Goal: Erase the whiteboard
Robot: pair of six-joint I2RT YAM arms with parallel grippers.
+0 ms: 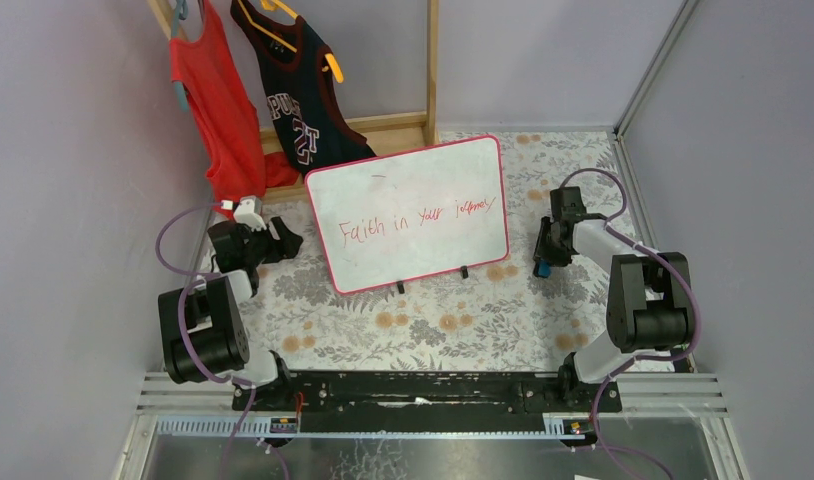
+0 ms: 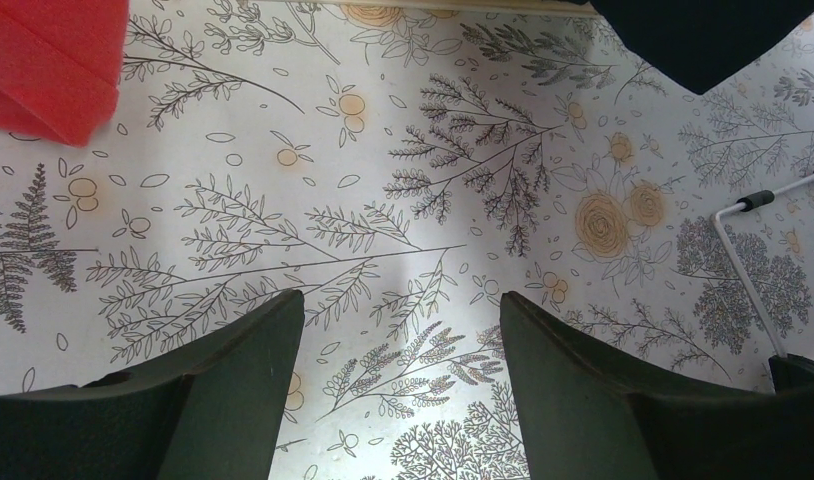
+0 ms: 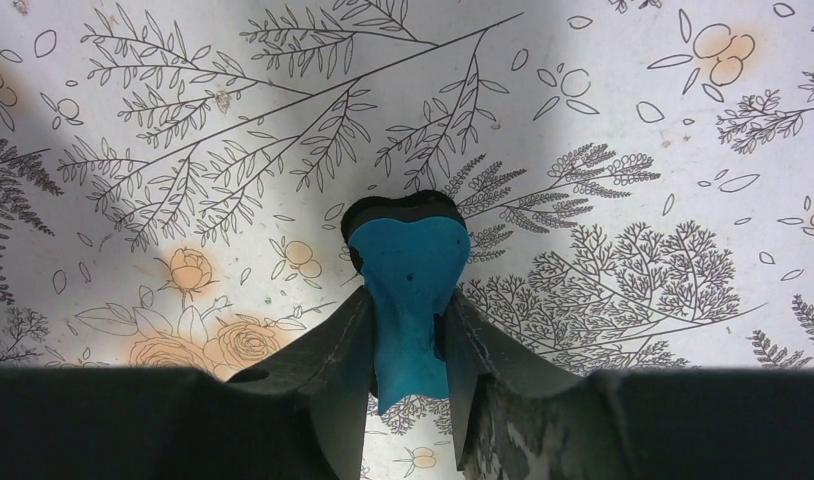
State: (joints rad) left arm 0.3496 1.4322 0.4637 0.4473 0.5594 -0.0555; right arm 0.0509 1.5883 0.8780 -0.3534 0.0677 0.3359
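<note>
The floral tablecloth (image 1: 433, 330) is covering the whole table. The whiteboard (image 1: 408, 215) is standing on it toward the far edge, about midway between the left and right edges. It is resting on small black feet (image 1: 464, 271) with its face turned toward the arms. At the far left corner a red top (image 1: 218, 110) and a dark jersey (image 1: 298, 100) are hanging from a wooden rack (image 1: 432, 70).

The left gripper (image 2: 401, 310) is hovering near the left edge, just beside the board's left side, with its jaws standing wide apart and holding nothing. The right gripper (image 3: 408, 295) is waiting near the right edge, apart from the board, and is clamping a blue eraser (image 3: 408, 250) that is pointing down at the cloth. The red lettering (image 1: 413, 218) is running across the middle of the board, none of it wiped.

The step in hand is probably carrying the eraser to the writing. Doing it well likely means turning the wrist so the wiping face is meeting the board flat, and pressing lightly. A propped board could slide or tip toward the far edge, so bracing its left side with the free gripper may help. Each stroke should be running along the line of writing.
</note>
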